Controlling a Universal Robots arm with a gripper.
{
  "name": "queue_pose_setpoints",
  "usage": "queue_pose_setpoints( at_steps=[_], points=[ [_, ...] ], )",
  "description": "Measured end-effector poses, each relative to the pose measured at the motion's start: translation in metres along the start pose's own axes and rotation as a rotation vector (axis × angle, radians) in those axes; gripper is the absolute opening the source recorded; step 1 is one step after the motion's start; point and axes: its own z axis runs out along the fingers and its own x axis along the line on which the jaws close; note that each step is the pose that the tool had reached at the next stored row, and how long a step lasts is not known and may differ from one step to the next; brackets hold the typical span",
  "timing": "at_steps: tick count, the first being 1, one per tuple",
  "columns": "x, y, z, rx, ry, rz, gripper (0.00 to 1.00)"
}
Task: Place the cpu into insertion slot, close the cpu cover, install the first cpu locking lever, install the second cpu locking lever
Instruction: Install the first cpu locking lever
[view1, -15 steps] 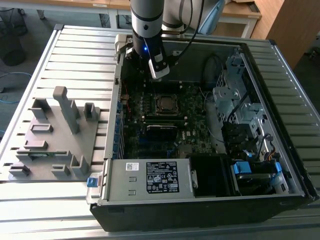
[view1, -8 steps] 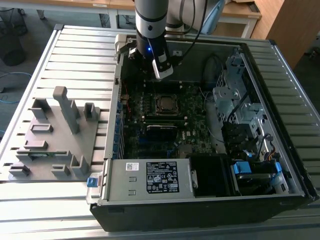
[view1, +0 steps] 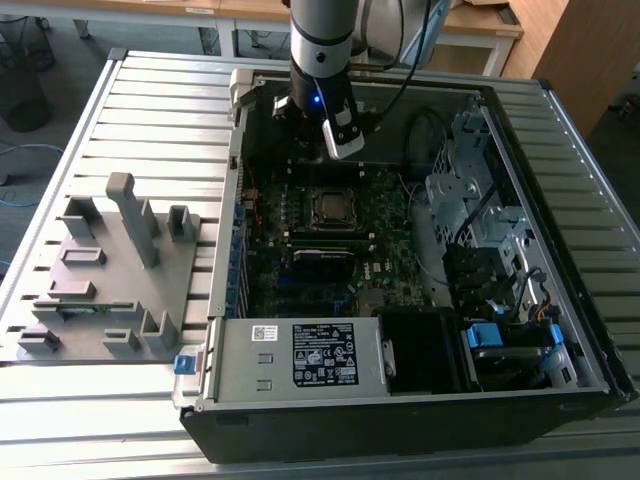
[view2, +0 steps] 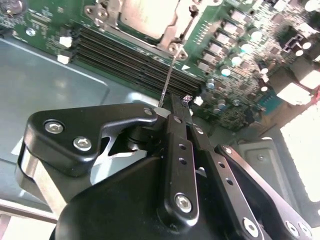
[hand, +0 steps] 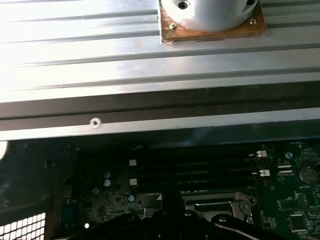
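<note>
The cpu lies flat in its slot, silver top up, with the cover down around its edge. A thin lever runs from the cpu's corner toward the gripper, which hangs near the cpu over the memory slots, apart from the chip. The gripper's fingers are drawn together; I cannot tell whether they pinch the lever. In the exterior view the gripper is beyond the cpu, inside the case on the desk. A grey fixture stands well off the cpu, on the exterior view's left.
</note>
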Motion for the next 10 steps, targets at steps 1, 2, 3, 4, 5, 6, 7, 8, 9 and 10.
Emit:
queue_pose_setpoints(
  at_steps=[1, 2, 3, 4, 5, 6, 7, 8, 9, 10],
  points=[
    [-0.0018, 0.0001, 0.0001, 0.0, 0.0, 0.0, 0.1],
    [-0.0035, 0.0003, 0.0001, 0.0, 0.0, 0.0, 0.1],
    [-0.005, 0.0004, 0.0001, 0.0001, 0.0, 0.0, 0.1],
    [-0.0065, 0.0005, 0.0001, 0.0001, 0.0, 0.0, 0.1],
    [-0.0081, 0.0007, 0.0002, 0.0, 0.0, 0.0, 0.1],
    [-0.0097, 0.0008, 0.0002, 0.0, 0.0, 0.0, 0.1],
    [-0.011, 0.0009, 0.0002, 0.0001, 0.0001, 0.0, 0.1],
    [-0.0114, 0.0009, 0.0002, 0.0001, 0.0001, 0.0, 0.1],
    [-0.0114, 0.0009, 0.0002, 0.0002, 0.0001, 0.0, 0.1],
    [-0.0114, 0.0009, 0.0003, 0.0, -0.0001, 0.0, 0.1]
  ],
)
